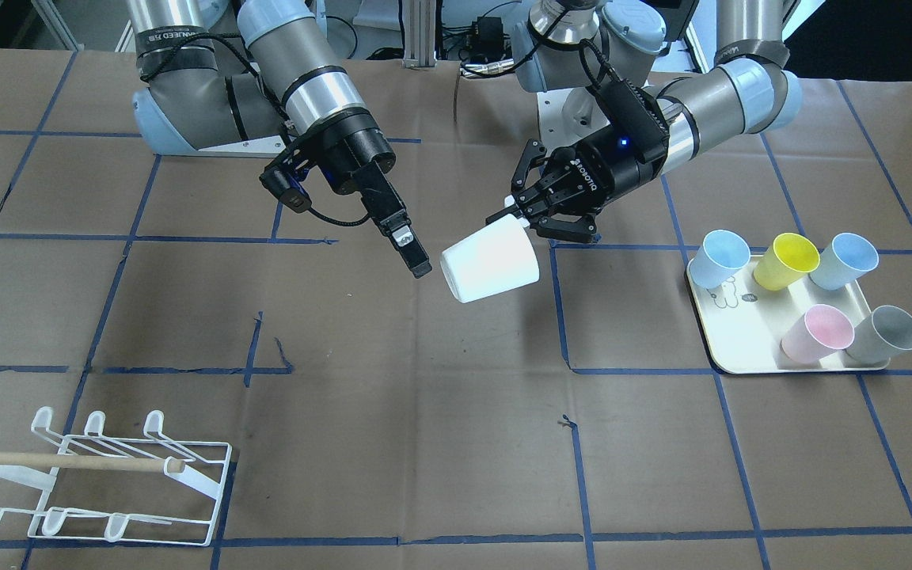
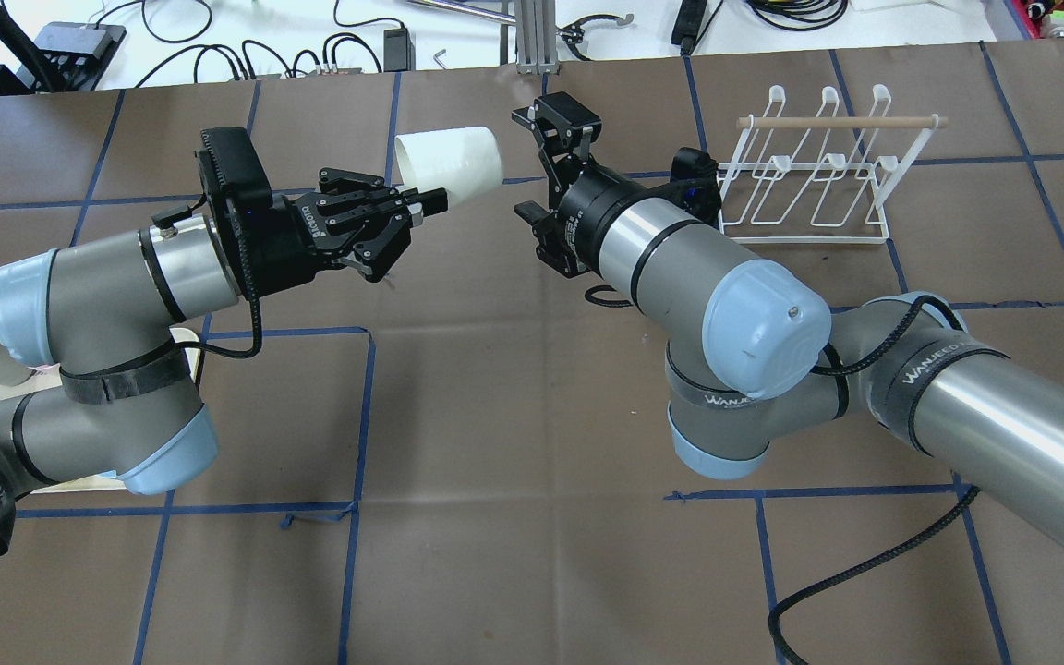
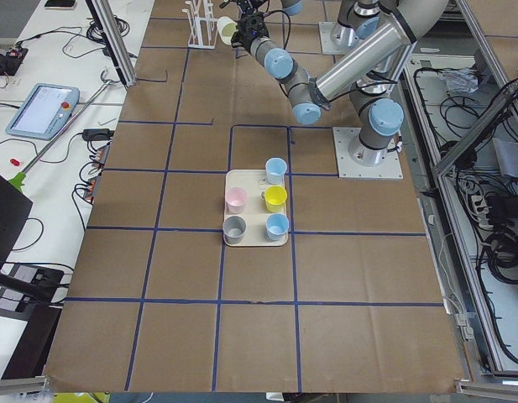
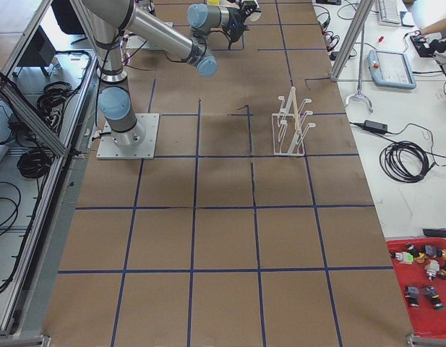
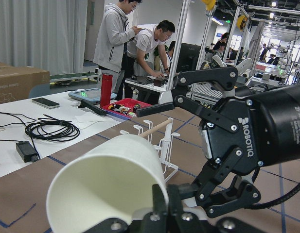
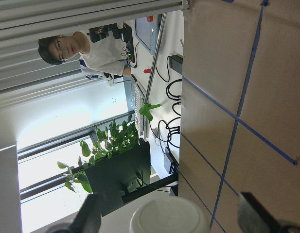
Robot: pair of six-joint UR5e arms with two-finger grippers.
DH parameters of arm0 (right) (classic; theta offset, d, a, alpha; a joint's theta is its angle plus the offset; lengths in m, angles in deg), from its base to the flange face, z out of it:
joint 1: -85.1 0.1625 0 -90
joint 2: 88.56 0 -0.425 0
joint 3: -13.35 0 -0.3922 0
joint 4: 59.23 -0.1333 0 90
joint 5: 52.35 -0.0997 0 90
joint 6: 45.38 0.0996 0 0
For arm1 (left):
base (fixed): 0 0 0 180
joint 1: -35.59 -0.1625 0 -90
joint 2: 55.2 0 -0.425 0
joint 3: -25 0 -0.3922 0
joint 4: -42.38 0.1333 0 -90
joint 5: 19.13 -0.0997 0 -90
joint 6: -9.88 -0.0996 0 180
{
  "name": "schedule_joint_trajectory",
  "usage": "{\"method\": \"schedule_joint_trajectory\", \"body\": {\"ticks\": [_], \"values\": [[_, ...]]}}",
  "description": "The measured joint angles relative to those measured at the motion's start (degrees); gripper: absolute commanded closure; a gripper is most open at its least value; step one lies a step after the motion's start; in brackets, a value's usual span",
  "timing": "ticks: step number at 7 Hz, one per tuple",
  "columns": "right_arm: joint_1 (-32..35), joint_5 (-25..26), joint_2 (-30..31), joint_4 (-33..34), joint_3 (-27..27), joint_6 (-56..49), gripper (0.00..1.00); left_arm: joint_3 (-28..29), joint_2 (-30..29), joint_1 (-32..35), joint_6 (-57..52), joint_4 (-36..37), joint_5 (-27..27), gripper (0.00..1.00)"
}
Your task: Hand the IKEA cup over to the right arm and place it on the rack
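Observation:
The white IKEA cup [image 1: 490, 261] hangs on its side above the table's middle. My left gripper [image 1: 521, 215], marked ROBOTIQ, is shut on the cup's wide rim. The cup's base points at my right gripper [image 1: 416, 257], whose long flat fingertips sit just beside the base. In the right wrist view its fingers [image 6: 89, 216] stand apart and open, with the cup [image 6: 169, 216] between them and no contact visible. From overhead, the cup [image 2: 449, 162] lies between the left gripper [image 2: 426, 201] and the right gripper [image 2: 558, 115]. The white wire rack [image 1: 108, 475] with its wooden dowel stands far off on the right arm's side.
A cream tray [image 1: 729, 348] on the left arm's side holds several pastel cups. The rack [image 2: 809, 175] stands just behind the right arm's wrist in the overhead view. Blue tape lines cross the brown table cover. People stand beyond the table in the wrist views.

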Motion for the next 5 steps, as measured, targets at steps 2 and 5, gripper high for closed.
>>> {"method": "schedule_joint_trajectory", "body": {"ticks": [2,5], "values": [[1.1,0.4,-0.6,-0.1,1.0,1.4,0.00,-0.1,0.1,0.0,0.0,0.0,0.0,0.98],[3.5,1.3,-3.9,-0.1,4.4,2.8,0.00,-0.1,0.2,0.2,0.0,0.0,0.0,0.97]]}}
